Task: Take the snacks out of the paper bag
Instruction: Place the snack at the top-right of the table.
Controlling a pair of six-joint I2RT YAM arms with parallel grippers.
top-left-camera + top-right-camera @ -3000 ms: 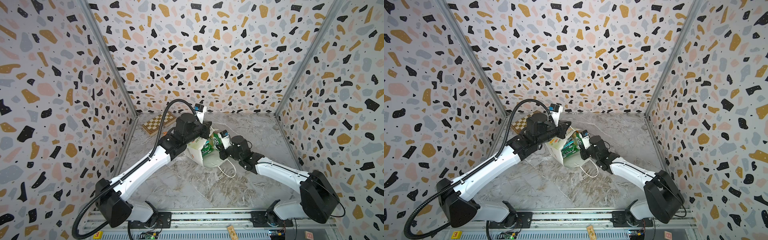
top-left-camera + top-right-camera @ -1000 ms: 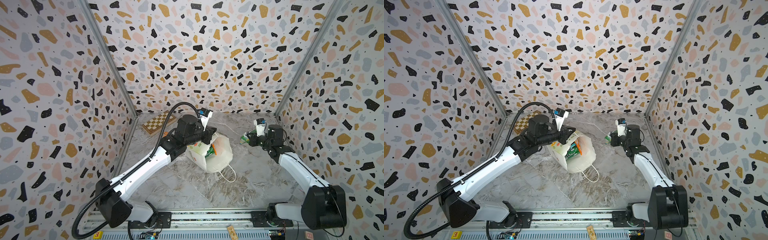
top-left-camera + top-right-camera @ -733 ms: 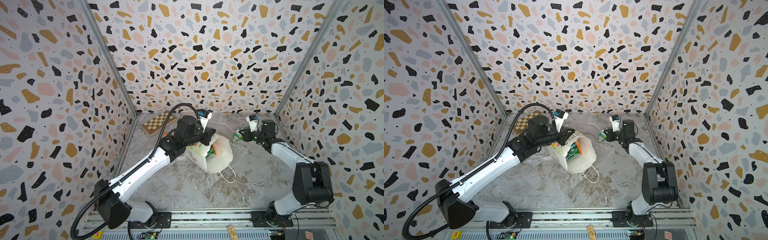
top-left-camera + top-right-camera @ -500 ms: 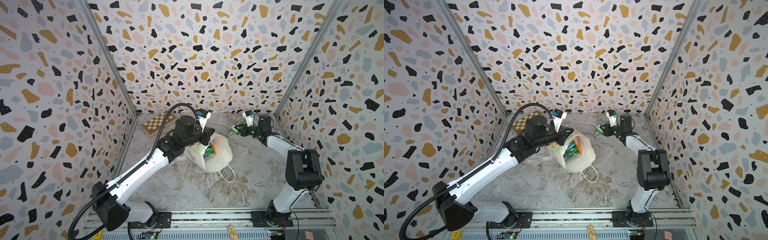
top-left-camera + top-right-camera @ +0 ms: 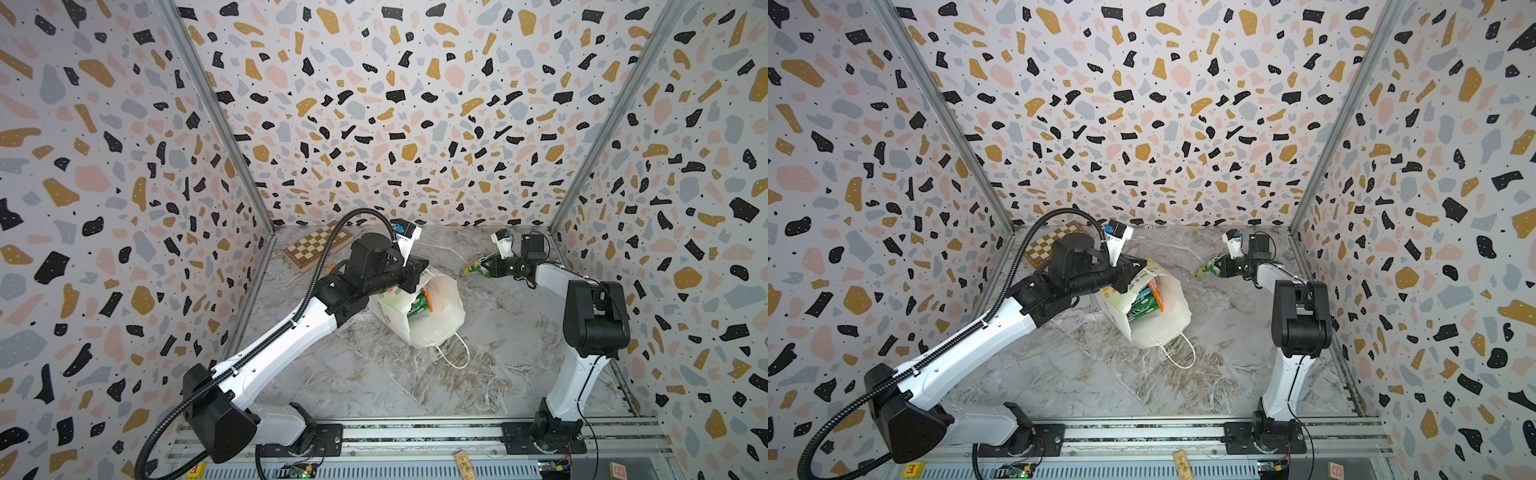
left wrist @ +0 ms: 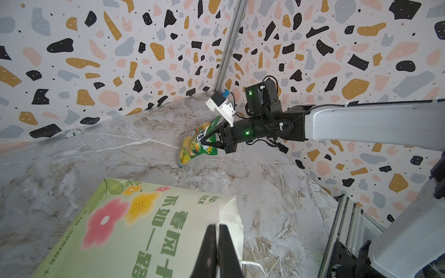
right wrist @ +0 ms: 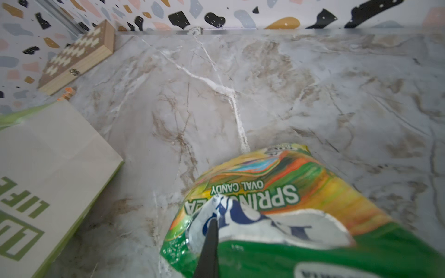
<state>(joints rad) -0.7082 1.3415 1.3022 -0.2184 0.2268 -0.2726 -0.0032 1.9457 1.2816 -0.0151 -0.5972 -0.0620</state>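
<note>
Marble tabletop [image 5: 374, 374]: front half open; right gripper [image 5: 488, 268] works near the far right corner, walls close. Mid-table, paper bag [image 5: 1167, 320] sits tipped, left gripper [image 6: 218, 240] pinched on its rim. Versus three seconds ago, the right arm has left the bag, clamping one green-yellow snack [image 5: 476, 267]. Two more snacks [image 5: 1144, 309] show inside. One chessboard box [image 5: 318, 245] far left.

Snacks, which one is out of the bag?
The green-yellow packet, held by the right gripper, clear of the bag; the others sit inside it.
</note>
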